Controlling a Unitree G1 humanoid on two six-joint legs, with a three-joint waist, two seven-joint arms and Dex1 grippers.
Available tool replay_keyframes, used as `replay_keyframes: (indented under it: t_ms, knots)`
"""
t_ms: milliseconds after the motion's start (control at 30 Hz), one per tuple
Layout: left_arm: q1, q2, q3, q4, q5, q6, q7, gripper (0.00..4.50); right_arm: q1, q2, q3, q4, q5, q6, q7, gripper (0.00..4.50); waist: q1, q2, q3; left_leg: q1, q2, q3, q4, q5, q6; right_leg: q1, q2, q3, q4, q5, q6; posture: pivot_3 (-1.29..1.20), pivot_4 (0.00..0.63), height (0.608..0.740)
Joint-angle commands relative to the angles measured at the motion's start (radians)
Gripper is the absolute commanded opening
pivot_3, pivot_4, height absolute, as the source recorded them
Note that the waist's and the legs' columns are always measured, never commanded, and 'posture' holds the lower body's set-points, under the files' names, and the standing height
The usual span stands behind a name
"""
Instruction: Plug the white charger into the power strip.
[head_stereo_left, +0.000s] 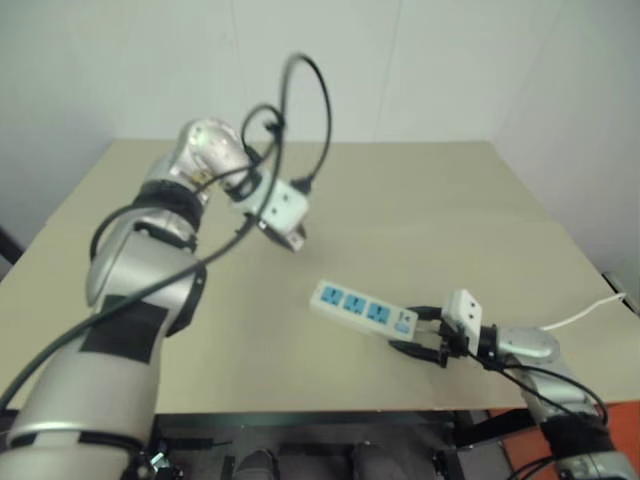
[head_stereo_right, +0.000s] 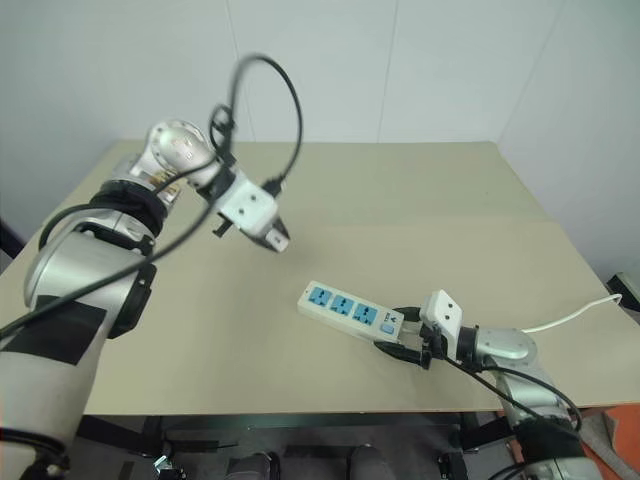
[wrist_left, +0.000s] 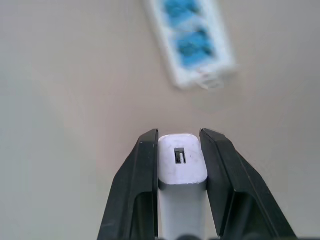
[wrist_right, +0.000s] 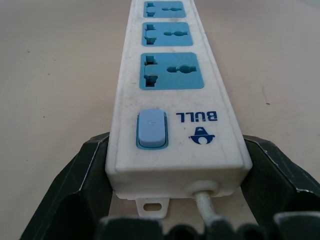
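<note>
The white charger (wrist_left: 181, 161) is pinched between the two black fingers of my left gripper (head_stereo_left: 292, 240), which is shut on it and held above the table, up and left of the power strip (head_stereo_left: 360, 307). The strip is a long white bar with three blue socket faces (wrist_right: 172, 71), lying flat near the table's front right. Its switch end (wrist_right: 151, 129) sits between the fingers of my right gripper (head_stereo_left: 413, 330), which press against both of its sides. In the left wrist view the power strip (wrist_left: 192, 40) lies beyond the charger's tip.
The strip's thin white cord (head_stereo_left: 585, 312) runs off to the right over the beige table (head_stereo_left: 450, 210). A black cable (head_stereo_left: 310, 90) loops above my left arm. The table's front edge (head_stereo_left: 330, 408) lies close below the strip.
</note>
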Motion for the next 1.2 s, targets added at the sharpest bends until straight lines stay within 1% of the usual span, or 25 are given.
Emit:
replay_keyframes:
  t_ms: [33,133,200,267,333,433,600,800,933,1033,1200]
  knots:
    - [0.047,0.021,0.047,-0.106,-0.296,0.218,-0.004,0.95,-0.101,0.013,0.034,0.087,-0.013,-0.043,0.072,3.43,-0.002,0.000,0.000,0.000,0.000,0.000,0.000,0.000,0.000,0.000,0.000,0.000,0.001,0.000,0.000,0.00,0.150,0.740]
    - [0.120,0.028,0.082,-0.185,-0.476,0.385,-0.004,0.95,-0.204,0.045,0.064,0.211,-0.040,-0.086,0.115,3.43,-0.009,0.000,0.000,0.001,0.000,0.000,0.001,0.000,0.000,0.000,0.000,0.000,0.003,0.000,0.000,0.00,0.150,0.740]
    - [0.171,0.016,0.139,-0.226,-0.576,0.510,-0.004,0.95,-0.268,0.071,0.086,0.307,-0.069,-0.132,0.136,3.43,-0.014,0.000,0.000,0.001,0.000,0.000,0.001,0.000,0.000,0.000,0.000,0.000,0.003,0.000,0.000,0.00,0.150,0.740]
    - [0.234,0.003,0.182,-0.282,-0.661,0.629,-0.004,0.95,-0.318,0.096,0.101,0.388,-0.090,-0.170,0.156,3.43,-0.018,0.000,0.000,0.000,0.000,-0.001,0.002,0.000,0.000,-0.001,0.000,0.000,0.003,0.000,0.000,0.00,0.150,0.740]
    - [0.287,-0.002,0.197,-0.343,-0.709,0.696,-0.004,0.95,-0.347,0.112,0.107,0.440,-0.100,-0.198,0.172,3.43,-0.020,0.001,0.000,0.000,0.000,-0.001,0.002,0.000,0.000,0.000,0.000,-0.001,0.003,0.000,0.000,0.00,0.150,0.740]
    - [0.372,-0.021,0.215,-0.417,-0.720,0.753,-0.004,0.95,-0.374,0.132,0.111,0.488,-0.108,-0.231,0.190,3.43,-0.020,0.001,0.000,0.000,0.000,-0.001,0.002,0.000,0.000,0.000,0.000,-0.001,0.003,0.000,-0.001,0.00,0.150,0.740]
    - [0.484,-0.035,0.210,-0.499,-0.724,0.788,-0.004,0.95,-0.383,0.157,0.115,0.510,-0.111,-0.251,0.209,3.43,-0.024,0.001,0.000,0.003,0.001,-0.001,0.002,0.000,0.000,0.001,0.001,-0.001,0.004,0.001,-0.003,0.00,0.150,0.740]
    - [0.483,-0.072,0.198,-0.444,-0.683,0.768,-0.004,0.95,-0.378,0.180,0.121,0.511,-0.125,-0.257,0.205,3.43,-0.022,0.001,0.000,0.003,0.001,-0.001,0.002,0.000,0.000,0.002,0.001,-0.001,0.004,0.001,-0.002,0.00,0.150,0.740]
    - [0.468,-0.102,0.182,-0.415,-0.695,0.778,-0.004,0.95,-0.377,0.189,0.124,0.504,-0.129,-0.252,0.201,3.43,-0.023,0.001,0.000,0.004,0.001,-0.002,0.002,0.000,0.000,0.002,0.002,-0.001,0.004,0.001,-0.001,0.00,0.150,0.740]
    - [0.477,-0.114,0.155,-0.394,-0.679,0.741,-0.004,0.95,-0.376,0.192,0.124,0.502,-0.133,-0.250,0.197,3.43,-0.025,0.001,0.000,0.004,0.001,-0.001,0.001,0.000,0.000,0.002,0.002,-0.001,0.004,0.001,-0.001,0.00,0.150,0.740]
    - [0.482,-0.136,0.152,-0.342,-0.664,0.716,-0.004,0.95,-0.361,0.194,0.127,0.492,-0.141,-0.251,0.188,3.43,-0.025,0.001,0.000,0.004,0.001,-0.001,0.001,0.000,0.000,0.002,0.002,-0.001,0.004,0.000,-0.001,0.00,0.150,0.740]
